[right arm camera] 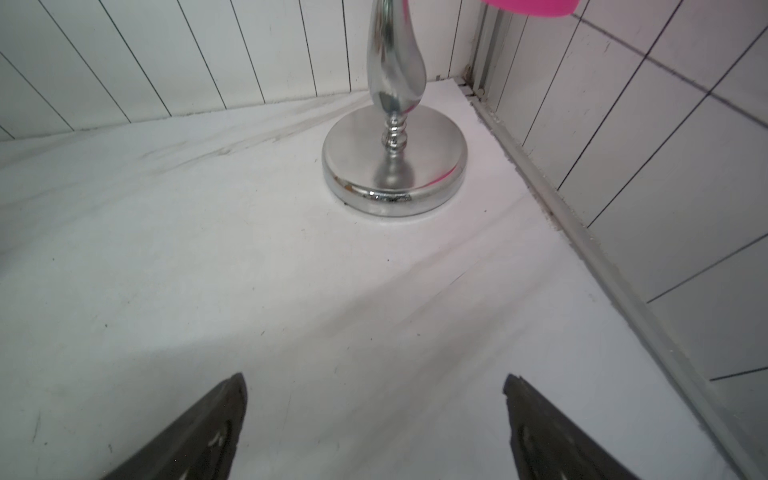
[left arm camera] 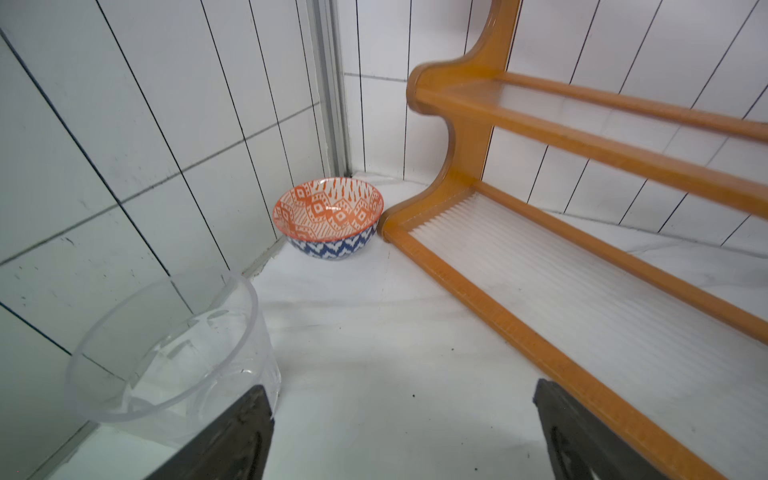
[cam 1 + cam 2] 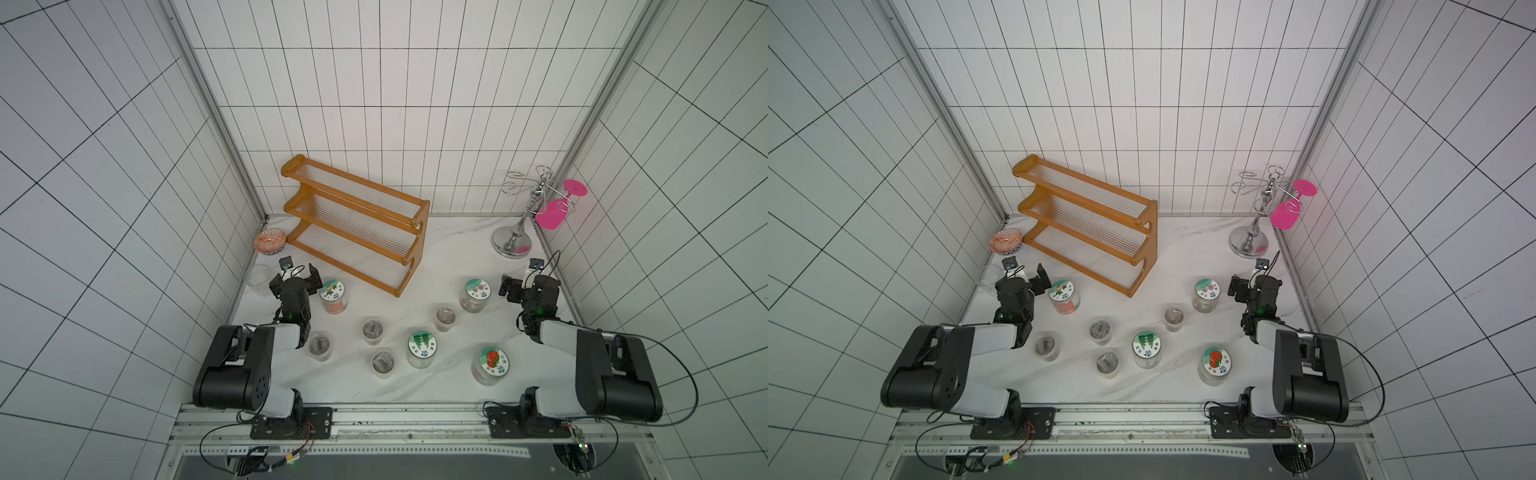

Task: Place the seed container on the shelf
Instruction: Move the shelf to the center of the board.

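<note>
- White tiled walls enclose a marble table [image 3: 457,249].
- At the back left stands the orange-brown shelf [image 3: 353,224], set at an angle.
- Near its front end hovers the left gripper [image 2: 397,395], jaws spread wide, empty.
- Facing the chrome stand [image 1: 395,166], the right gripper [image 1: 374,380] is equally spread and empty.
- Between the arms, lidded jars [image 3: 422,349] and small clear tubs [image 3: 372,330] stand on the table, apart from the shelf; which is the seed container I cannot tell.

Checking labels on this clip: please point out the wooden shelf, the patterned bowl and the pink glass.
wooden shelf [image 3: 357,210]: in a top view, on the middle tier's clear rods.
patterned bowl [image 2: 328,212]: left wrist view, on its orange inside.
pink glass [image 3: 550,216]: in a top view, on its cup.
</note>
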`<state>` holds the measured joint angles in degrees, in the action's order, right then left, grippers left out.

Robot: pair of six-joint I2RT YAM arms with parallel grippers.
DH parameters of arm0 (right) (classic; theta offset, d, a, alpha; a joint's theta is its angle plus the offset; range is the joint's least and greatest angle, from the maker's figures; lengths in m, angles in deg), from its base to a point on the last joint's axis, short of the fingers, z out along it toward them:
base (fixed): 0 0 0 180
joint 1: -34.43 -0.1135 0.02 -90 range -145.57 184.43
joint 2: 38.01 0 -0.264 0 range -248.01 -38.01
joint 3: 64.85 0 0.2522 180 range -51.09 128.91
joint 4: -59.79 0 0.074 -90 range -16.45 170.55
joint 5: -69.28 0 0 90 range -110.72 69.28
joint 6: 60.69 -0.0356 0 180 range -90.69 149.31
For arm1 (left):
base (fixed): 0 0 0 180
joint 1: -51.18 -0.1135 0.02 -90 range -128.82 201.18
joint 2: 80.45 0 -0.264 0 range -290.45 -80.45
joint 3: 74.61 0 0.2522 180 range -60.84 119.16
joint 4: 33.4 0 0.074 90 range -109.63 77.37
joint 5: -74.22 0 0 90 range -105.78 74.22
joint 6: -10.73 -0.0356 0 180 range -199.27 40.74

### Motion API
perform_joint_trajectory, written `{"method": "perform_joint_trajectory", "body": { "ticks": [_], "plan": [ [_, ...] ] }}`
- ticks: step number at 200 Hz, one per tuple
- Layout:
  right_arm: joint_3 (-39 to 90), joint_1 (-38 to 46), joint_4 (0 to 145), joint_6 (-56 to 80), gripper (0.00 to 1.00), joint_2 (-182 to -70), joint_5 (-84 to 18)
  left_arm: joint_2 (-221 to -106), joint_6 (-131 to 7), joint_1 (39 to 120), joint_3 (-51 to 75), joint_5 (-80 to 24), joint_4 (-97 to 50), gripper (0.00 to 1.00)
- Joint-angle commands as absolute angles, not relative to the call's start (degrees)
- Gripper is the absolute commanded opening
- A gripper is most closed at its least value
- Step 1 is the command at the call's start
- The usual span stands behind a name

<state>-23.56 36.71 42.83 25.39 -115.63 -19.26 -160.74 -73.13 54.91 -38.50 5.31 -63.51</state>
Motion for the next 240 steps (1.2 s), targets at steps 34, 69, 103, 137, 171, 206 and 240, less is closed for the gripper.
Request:
{"method": "perform_joint_trajectory", "body": {
  "ticks": [34, 69, 103, 137, 171, 206, 240],
  "plan": [
    [-2.1, 37.1, 79.9, 10.0, 0.99, -102.5, -19.8, -140.3, -65.5, 59.8, -25.7, 8.1, -32.4, 0.99],
    [8.7, 34.6, 91.3, 4.9, 1.00, -101.9, -29.0, -133.8, -48.7, 58.7, -17.0, 6.2, -13.9, 0.99],
    [19.2, 25.2, 99.3, 2.9, 0.92, -105.1, -26.7, -130.9, -46.5, 54.2, -10.1, -13.5, -3.3, 0.99],
    [29.5, 12.9, 102.8, 3.1, 0.90, -111.1, -19.6, -128.3, -49.9, 53.9, -4.9, -21.4, 4.6, 0.99],
    [39.9, 2.0, 104.0, 5.9, 0.90, -119.7, -10.8, -126.8, -51.2, 53.9, -1.1, -26.4, 9.9, 0.99],
    [52.3, -4.9, 106.6, 9.0, 0.90, -130.4, -4.2, -125.4, -51.8, 53.9, 0.8, -29.1, 11.3, 0.99],
    [62.3, -8.8, 109.3, 11.0, 0.90, -139.6, 0.1, -124.9, -52.1, 53.9, 0.9, -29.7, 11.6, 0.99]
  ]
}}
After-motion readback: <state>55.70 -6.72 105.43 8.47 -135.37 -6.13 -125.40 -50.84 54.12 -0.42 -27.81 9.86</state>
